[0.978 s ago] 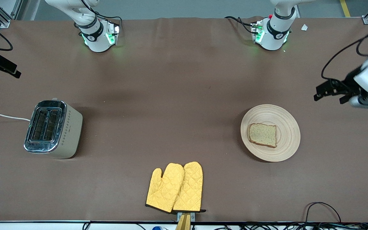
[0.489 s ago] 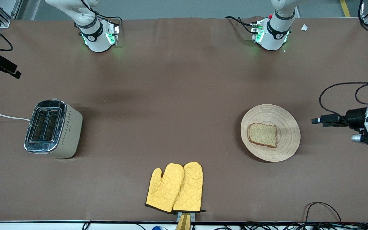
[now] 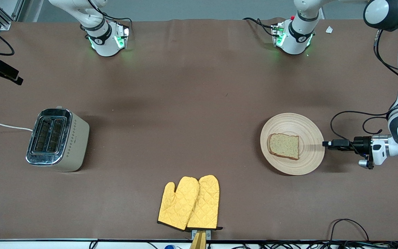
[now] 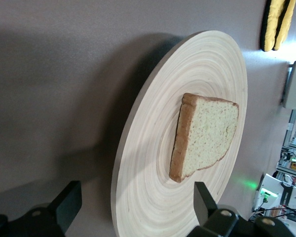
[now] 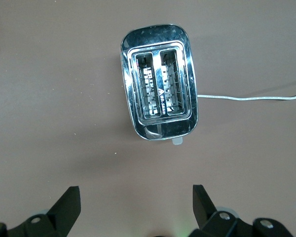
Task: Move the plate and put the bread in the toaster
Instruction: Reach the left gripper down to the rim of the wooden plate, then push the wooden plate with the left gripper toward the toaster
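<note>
A brown table covering (image 3: 199, 103) spans the whole work surface, smooth apart from a slight ridge near the robots' bases, with black cables (image 3: 349, 224) trailing off the edge nearest the front camera. The wooden plate (image 3: 309, 159) lies toward the left arm's end of the table, and the bread slice (image 3: 284, 146) rests flat on it, roughly at its centre. The left gripper (image 3: 325, 144) is low, side-on, right at the plate's rim on the edge facing the left arm's end; in the left wrist view its fingers (image 4: 69, 205) are spread wide, one to each side of the rim (image 4: 119, 197), and whether either one touches the wood cannot be told. The toaster (image 3: 58, 139) stands toward the right arm's end, well apart from the plate, both slots showing empty in the right wrist view, its white cord (image 3: 3, 126) running off that end of the table. The right gripper (image 5: 133, 207) hangs high over the table close to the toaster, fingers wide apart, holding nothing, waiting. A pair of yellow oven mitts (image 3: 189, 203) lies near the table edge closest to the front camera, between the toaster and plate. Bare cloth stretches between toaster and plate.
</note>
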